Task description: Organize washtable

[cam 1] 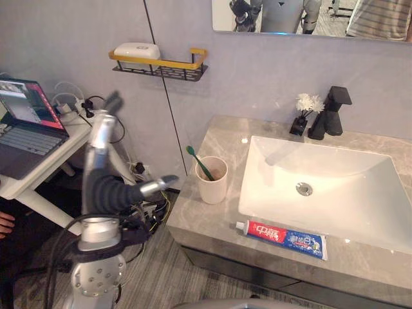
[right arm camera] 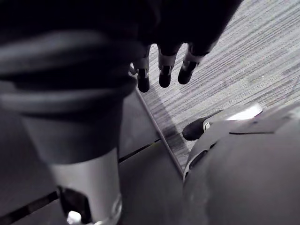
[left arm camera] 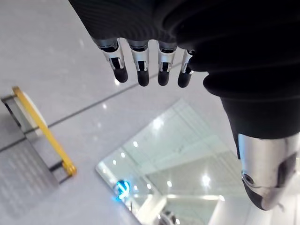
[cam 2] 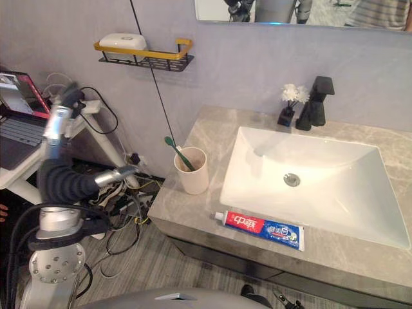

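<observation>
**At the Washtable Edge: Left Hand Approach to the Toothpaste**

Left of the grey marble countertop [cam 1: 206, 219], the left hand [cam 1: 100, 145] is held upright in the air. Its fingers are straight and spread and its thumb juts sideways. It holds nothing and is well apart from every item. The right hand [right arm camera: 165, 70] hangs over the floor with relaxed, empty fingers.

The red, white and blue toothpaste tube [cam 1: 283, 237] lies flat along the counter's front edge, just in front of the white rectangular basin [cam 1: 335, 193]. The beige round cup [cam 1: 212, 183] stands upright at the basin's left and holds the green toothbrush [cam 1: 201, 164], which leans on its rim.

Procedure (judged): the step in hand is most likely the reach for the tube.
1. Lower the hand over the counter and pass in front of the cup, clear of it.
2. Take the tube across its width, near the cap end.
3. Avoid pushing it off the front edge.

Item count:
- Tube, cup and toothbrush: one each.
- Black faucet [cam 1: 331, 112]: one.
- Small black vase of white flowers [cam 1: 302, 114]: one.
- Black wire wall shelf with yellow rail [cam 1: 161, 65]: one. It carries one white rounded container [cam 1: 136, 50], possibly a soap box.
</observation>
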{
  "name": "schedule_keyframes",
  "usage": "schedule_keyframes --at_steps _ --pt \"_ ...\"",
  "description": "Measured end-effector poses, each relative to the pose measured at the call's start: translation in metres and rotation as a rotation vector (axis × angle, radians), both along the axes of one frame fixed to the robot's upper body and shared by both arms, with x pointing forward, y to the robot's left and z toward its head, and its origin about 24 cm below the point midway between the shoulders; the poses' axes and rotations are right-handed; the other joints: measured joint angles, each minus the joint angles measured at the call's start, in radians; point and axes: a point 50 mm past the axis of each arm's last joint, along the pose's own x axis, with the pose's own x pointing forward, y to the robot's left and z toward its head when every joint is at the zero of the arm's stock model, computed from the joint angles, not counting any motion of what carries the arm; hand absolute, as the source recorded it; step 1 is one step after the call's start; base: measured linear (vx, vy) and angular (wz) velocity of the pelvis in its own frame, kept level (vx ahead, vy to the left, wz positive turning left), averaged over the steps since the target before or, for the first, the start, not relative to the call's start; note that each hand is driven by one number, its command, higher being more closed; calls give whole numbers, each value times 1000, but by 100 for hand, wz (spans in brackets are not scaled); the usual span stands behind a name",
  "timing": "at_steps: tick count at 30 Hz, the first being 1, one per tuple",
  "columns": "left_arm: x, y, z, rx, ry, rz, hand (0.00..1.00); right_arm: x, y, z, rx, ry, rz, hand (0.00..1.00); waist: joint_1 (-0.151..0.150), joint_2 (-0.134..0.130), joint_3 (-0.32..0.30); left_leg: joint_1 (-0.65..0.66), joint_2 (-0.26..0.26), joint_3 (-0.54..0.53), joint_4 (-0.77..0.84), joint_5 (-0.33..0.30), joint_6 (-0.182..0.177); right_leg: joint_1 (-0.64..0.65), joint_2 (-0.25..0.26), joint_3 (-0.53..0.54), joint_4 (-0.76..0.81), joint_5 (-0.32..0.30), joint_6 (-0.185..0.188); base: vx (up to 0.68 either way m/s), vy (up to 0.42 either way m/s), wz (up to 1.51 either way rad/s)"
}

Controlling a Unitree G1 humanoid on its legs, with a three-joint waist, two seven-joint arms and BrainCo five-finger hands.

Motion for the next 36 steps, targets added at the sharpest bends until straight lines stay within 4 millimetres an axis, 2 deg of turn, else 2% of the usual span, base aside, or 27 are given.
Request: schedule_keyframes --at_steps 8,16,24,27,31,36 --pt "3 -28 -9 109 76 -206 0 0 -1 0 -2 5 22 0 -20 -5 9 11 0 5 1 -1 2 11 2 12 -3 2 2 -47 6 -2" --pt "18 -60 -36 177 195 -366 0 -5 0 0 8 26 18 0 -39 -3 14 9 5 26 -6 -1 1 3 10 32 -18 13 -3 8 -3 -8" --pt "32 -80 -54 172 275 -413 0 -4 0 0 2 25 15 0 -49 -4 14 8 5 54 -23 -1 2 -20 14 61 -15 15 -2 45 8 -10" --pt "33 -85 -64 203 307 -412 0 -4 0 0 -2 25 12 0 -63 -7 17 8 5 59 -27 -2 3 -24 15 66 -16 15 -2 28 4 -5" --pt "37 -93 -74 210 349 -432 0 -5 2 -1 -3 32 7 0 -64 -10 19 7 5 74 -29 -5 7 -32 17 79 -16 15 -2 8 8 -10" --pt "39 -96 -80 228 368 -434 0 -7 3 -1 -1 36 4 0 -70 -14 22 -11 5 79 -28 -5 7 -53 18 85 -15 17 0 1 2 -3"
